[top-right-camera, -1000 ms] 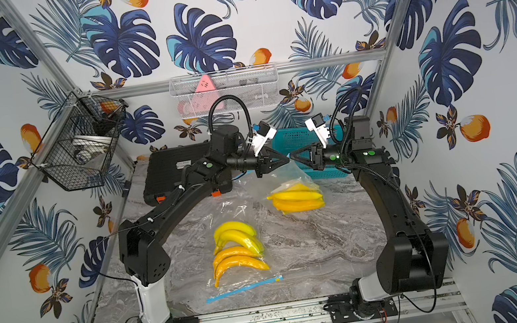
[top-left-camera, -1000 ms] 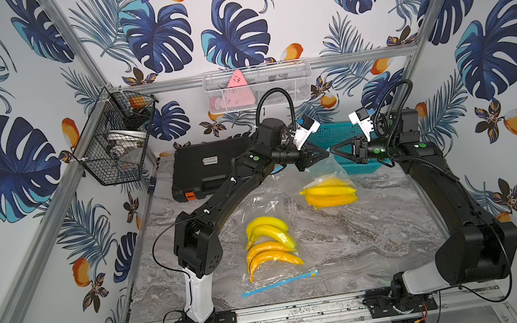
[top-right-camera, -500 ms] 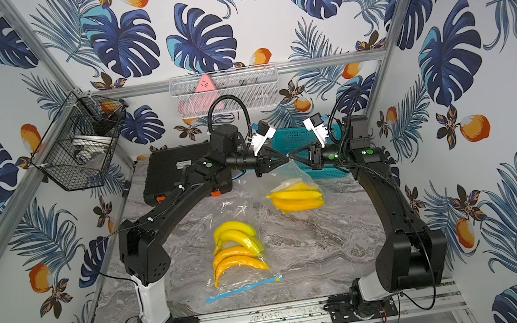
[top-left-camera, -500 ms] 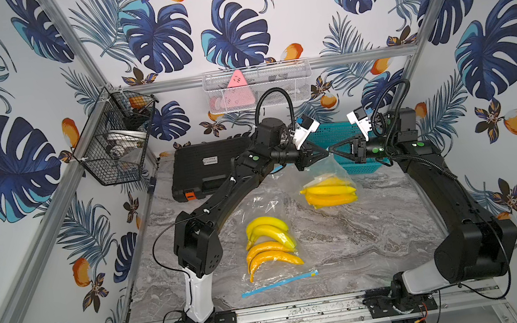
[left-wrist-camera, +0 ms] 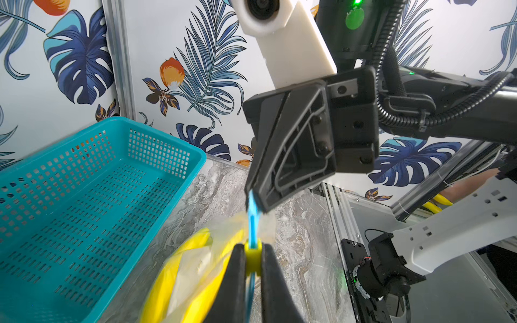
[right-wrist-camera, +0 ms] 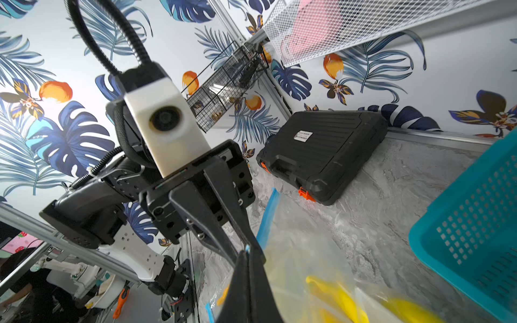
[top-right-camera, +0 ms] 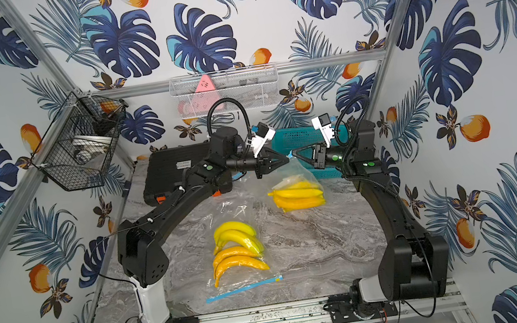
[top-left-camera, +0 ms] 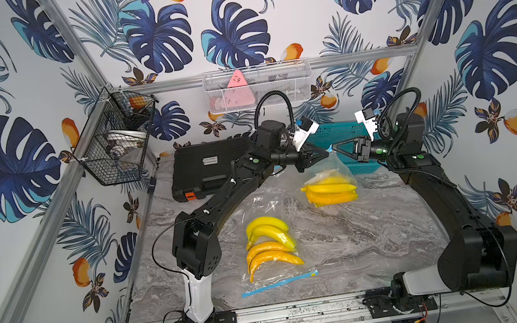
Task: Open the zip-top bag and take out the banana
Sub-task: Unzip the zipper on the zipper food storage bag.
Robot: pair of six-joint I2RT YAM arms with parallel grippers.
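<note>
Left gripper (top-left-camera: 325,155) clamped on yellow slider (left-wrist-camera: 253,253); right gripper (top-left-camera: 335,148) pinched shut on end of blue zip strip (left-wrist-camera: 252,223). Zip-top bag (top-left-camera: 333,172) with banana bunch (top-left-camera: 331,191) hangs over counter (top-left-camera: 366,240) near back-right corner, beside teal basket (top-left-camera: 337,129). Best next: draw slider straight along taut strip, right grip firm, no twisting.

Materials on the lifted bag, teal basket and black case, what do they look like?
The lifted bag looks like thin clear plastic film, glossy: bananas show through and it wrinkles. The teal basket looks like moulded plastic, slightly shiny, with a regular hole grid. The black case seems hard matte plastic: ribbed surface, orange latches.
</note>
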